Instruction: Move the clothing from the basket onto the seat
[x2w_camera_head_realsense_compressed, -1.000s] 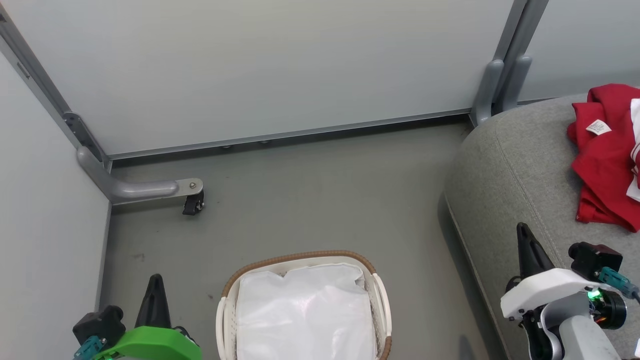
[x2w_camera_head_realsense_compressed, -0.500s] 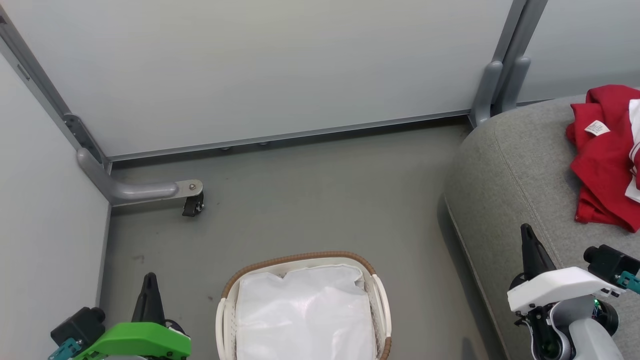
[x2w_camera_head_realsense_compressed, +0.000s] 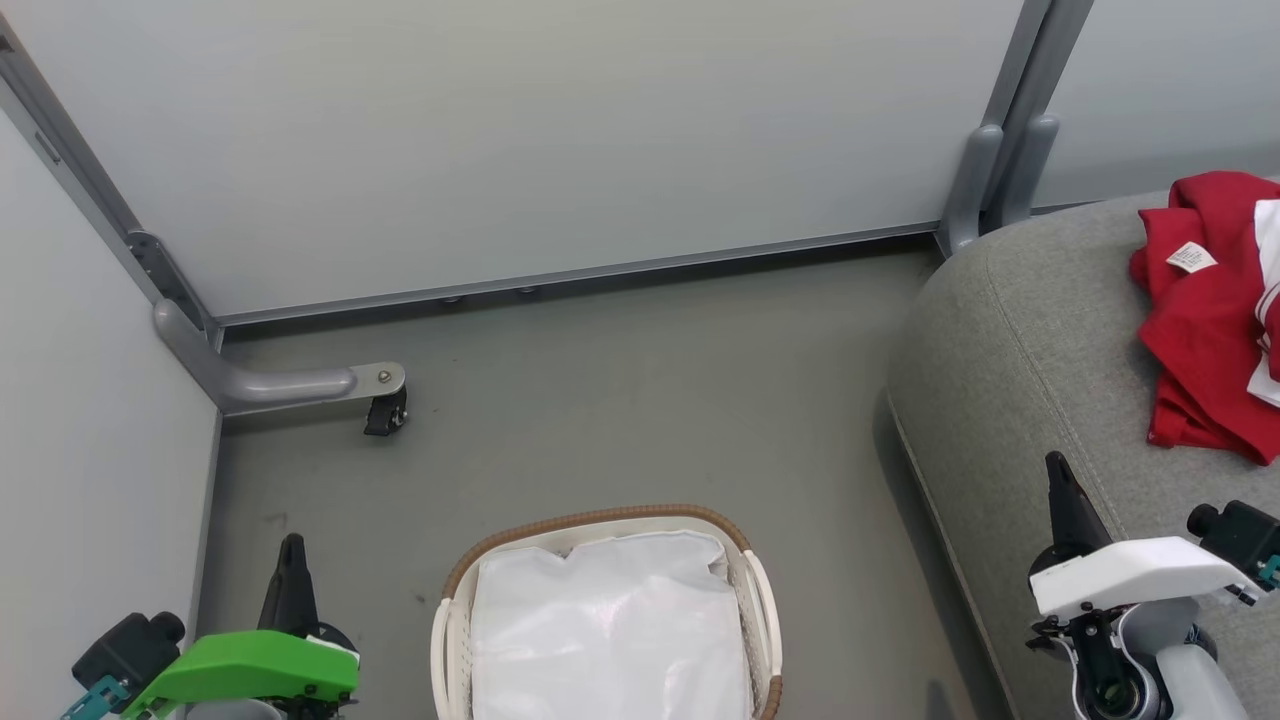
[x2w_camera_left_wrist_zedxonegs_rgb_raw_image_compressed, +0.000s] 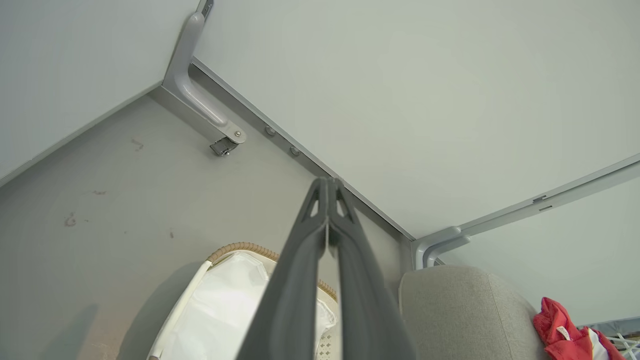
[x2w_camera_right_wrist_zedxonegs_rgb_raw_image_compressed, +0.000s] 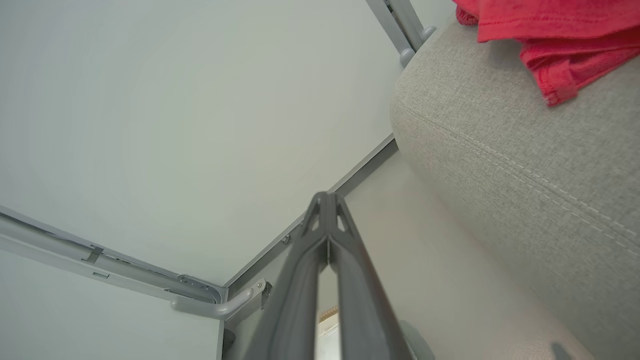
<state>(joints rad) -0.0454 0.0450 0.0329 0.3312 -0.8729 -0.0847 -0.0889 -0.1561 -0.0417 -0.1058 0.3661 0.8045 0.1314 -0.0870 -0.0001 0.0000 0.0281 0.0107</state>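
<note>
The red and white clothing (x2w_camera_head_realsense_compressed: 1215, 320) lies heaped on the grey seat (x2w_camera_head_realsense_compressed: 1020, 340) at the right edge of the head view; it also shows as clothing (x2w_camera_left_wrist_zedxonegs_rgb_raw_image_compressed: 565, 335) on the seat (x2w_camera_left_wrist_zedxonegs_rgb_raw_image_compressed: 460, 310) and clothing (x2w_camera_right_wrist_zedxonegs_rgb_raw_image_compressed: 540, 30) on the seat (x2w_camera_right_wrist_zedxonegs_rgb_raw_image_compressed: 525, 150). The white basket (x2w_camera_head_realsense_compressed: 448, 610) with brown rim sits on the floor at bottom centre, holding just its white liner; the basket (x2w_camera_left_wrist_zedxonegs_rgb_raw_image_compressed: 235, 248) shows past my left fingers. My left gripper (x2w_camera_head_realsense_compressed: 292, 548) is shut and empty, left of the basket. My right gripper (x2w_camera_head_realsense_compressed: 1055, 465) is shut and empty, over the seat's front edge.
Pale partition panels close off the back and left. A grey metal foot with a black caster (x2w_camera_head_realsense_compressed: 385, 410) juts onto the floor at left. A grey post (x2w_camera_head_realsense_compressed: 985, 180) stands behind the seat's corner. Bare grey floor (x2w_camera_head_realsense_compressed: 650, 400) lies between basket and wall.
Both arms have stayed almost in place, the left one drifting slightly left. The basket, the seat and the clothing lie as before.
</note>
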